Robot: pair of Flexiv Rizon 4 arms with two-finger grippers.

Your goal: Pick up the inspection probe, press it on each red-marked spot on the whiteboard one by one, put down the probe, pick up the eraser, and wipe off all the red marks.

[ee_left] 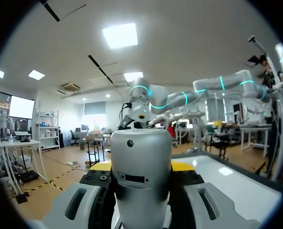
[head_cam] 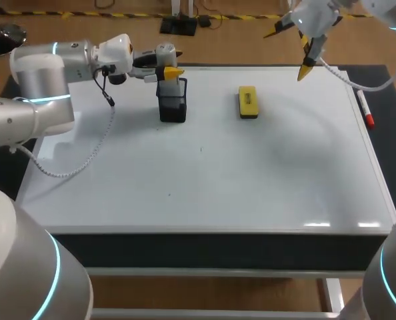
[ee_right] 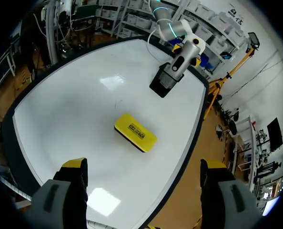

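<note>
- Head view: left gripper (head_cam: 171, 72) reaching in sideways over the far left part of the whiteboard (head_cam: 251, 173), clenched on the inspection probe (head_cam: 166, 55).
- Probe upright, directly over the black mesh holder (head_cam: 173, 103), its lower end at the holder's mouth. Inside or just above: not possible to tell.
- Holder standing on the board.
- Yellow eraser (head_cam: 248, 102) flat on the board, to the right of the holder and apart from it, touched by nothing.
- Right gripper (head_cam: 285, 57) raised above the far right part of the board, fingers spread wide, released and holding nothing, well apart from the eraser.
- Red marker (head_cam: 366, 110) lying just off the board's right edge, on the dark mat alongside.
- White coiled cable (head_cam: 85, 157) hanging from the left arm down over the board's left side.
- Two tiny dark specks near the middle of the board, too small to identify.
- Left wrist view: grey-white probe body filling the gap between the fingers, gripped from both sides, with a strip of yellow showing behind it on either side.
- Part of the whiteboard visible beyond the gripper, beside the probe.
- Right wrist view: own two fingers far apart with nothing between them.
- Eraser on the board ahead of the open gap.
- Farther ahead, the mesh holder, with the probe slanting up from its top into the left gripper.
</note>
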